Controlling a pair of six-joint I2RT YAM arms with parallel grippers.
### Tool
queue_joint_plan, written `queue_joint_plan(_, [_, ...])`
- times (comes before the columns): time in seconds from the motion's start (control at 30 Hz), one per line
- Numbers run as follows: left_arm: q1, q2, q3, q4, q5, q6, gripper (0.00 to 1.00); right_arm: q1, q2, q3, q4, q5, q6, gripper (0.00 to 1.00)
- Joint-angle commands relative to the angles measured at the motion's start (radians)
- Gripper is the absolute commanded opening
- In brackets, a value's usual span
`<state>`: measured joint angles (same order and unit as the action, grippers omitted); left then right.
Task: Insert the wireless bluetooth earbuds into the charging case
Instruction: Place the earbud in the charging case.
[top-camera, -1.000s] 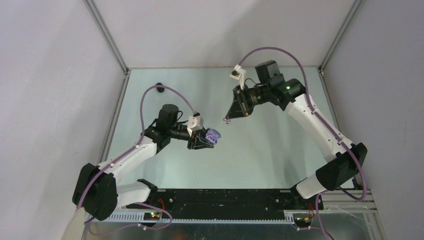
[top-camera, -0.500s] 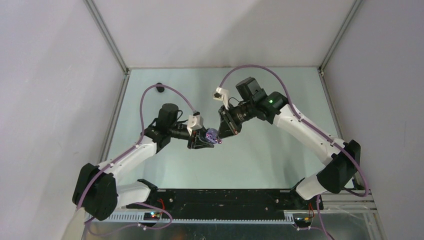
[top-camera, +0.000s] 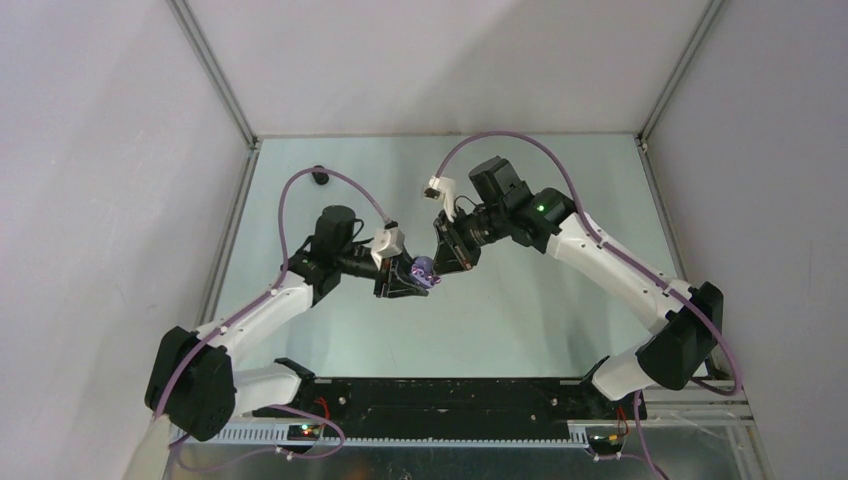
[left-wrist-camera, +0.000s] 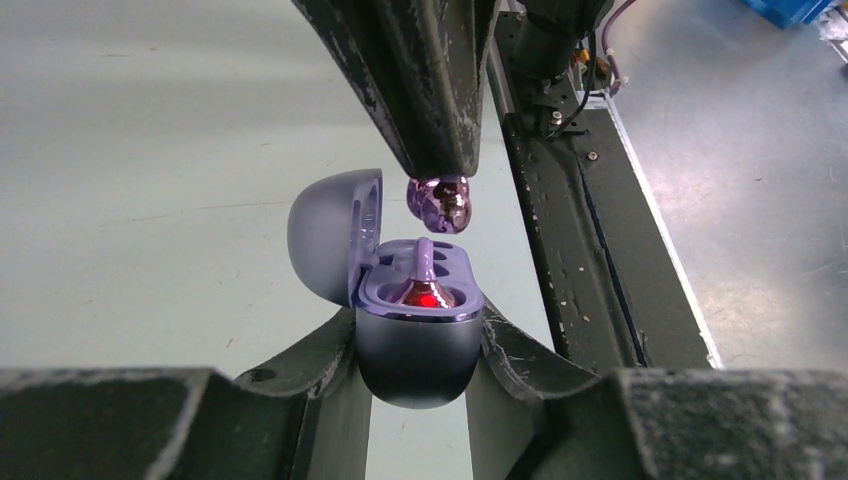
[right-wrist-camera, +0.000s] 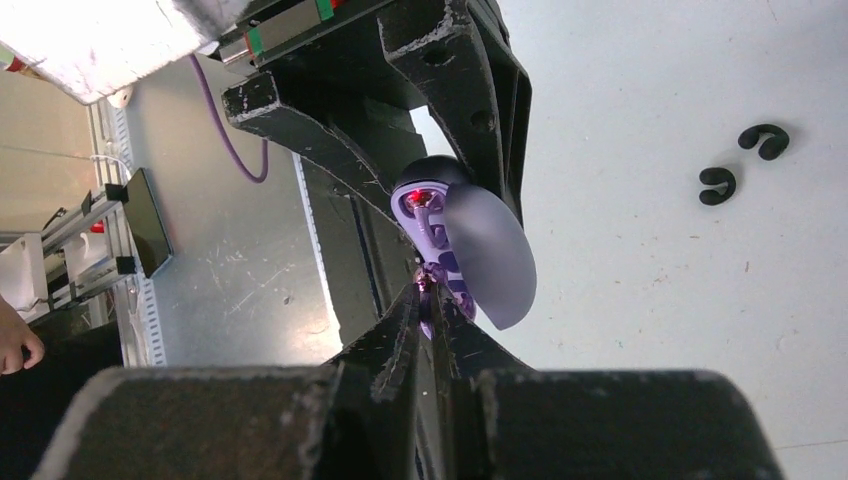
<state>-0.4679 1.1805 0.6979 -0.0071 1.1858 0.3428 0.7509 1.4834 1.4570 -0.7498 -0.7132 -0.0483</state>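
Left wrist view showed the left pincer (left-wrist-camera: 418, 372) clamped round the open charging case (left-wrist-camera: 420, 335) above the desk (left-wrist-camera: 150, 150), right pincer (left-wrist-camera: 440, 165) pinching a pale purple earbud (left-wrist-camera: 438, 203) just over a socket, not yet seated, near socket's fill unclear; in the right wrist view two black C-shaped bits (right-wrist-camera: 717, 185) lay on the desk well clear, nothing blocking.

You find no readable text, label, brand, number or sign in any view. Charging case (left-wrist-camera: 415, 345), lower centre of left wrist frame: shell gives you no legible lettering.
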Motion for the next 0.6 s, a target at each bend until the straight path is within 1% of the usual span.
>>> queue_joint_plan(0.0, [0.010,-0.010,0.034,0.064,0.052,-0.046,0.00,0.013,-0.028,0.002,0.037,0.019,-0.013,0.11])
queue_joint_plan(0.27, [0.018,-0.011,0.023,0.115,0.062,-0.096,0.00,0.030,-0.030,-0.011,0.046,0.043,-0.014,0.11])
queue_joint_plan(0.57, [0.019,-0.013,0.019,0.125,0.070,-0.098,0.00,0.033,-0.040,-0.017,0.072,0.083,-0.006,0.11])
